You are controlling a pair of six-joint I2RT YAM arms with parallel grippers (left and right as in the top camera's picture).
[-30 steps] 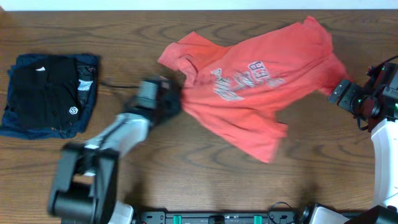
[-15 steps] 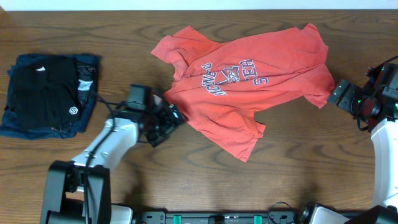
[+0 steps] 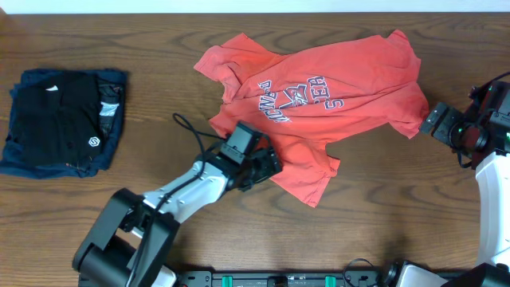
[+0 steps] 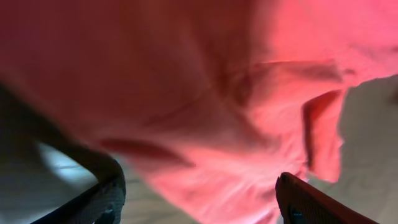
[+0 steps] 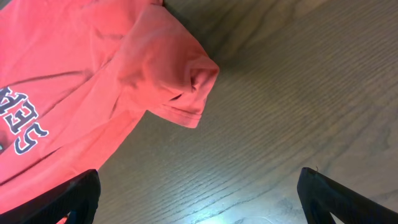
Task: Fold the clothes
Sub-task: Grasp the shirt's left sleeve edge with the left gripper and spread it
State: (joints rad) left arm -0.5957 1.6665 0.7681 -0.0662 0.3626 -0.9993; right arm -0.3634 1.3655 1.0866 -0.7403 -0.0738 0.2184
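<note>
The clothes, a coral-red T-shirt [image 3: 319, 104] with white-and-navy lettering, lie spread and wrinkled across the table's far middle, print up. My left gripper [image 3: 267, 165] is at the shirt's lower left edge. In the left wrist view it [image 4: 199, 202] is open, with blurred red fabric [image 4: 205, 106] filling the space ahead of and between the fingers [image 4: 102, 199]. At the shirt's right sleeve my right gripper [image 3: 431, 119] is open. Its wrist view shows the gripper [image 5: 199, 199] over bare wood, with the sleeve [image 5: 180, 81] just beyond it.
A folded black garment [image 3: 60, 119] lies on a folded navy one [image 3: 20, 159] at the table's left. The left arm's cable [image 3: 187, 129] loops over the wood beside the shirt. Brown wood table [image 3: 398, 207] shows in front of the shirt.
The left gripper let go of the shirt's left edge, opened, and moved right to the lower edge. The shirt settled flatter. The right arm stayed still.
</note>
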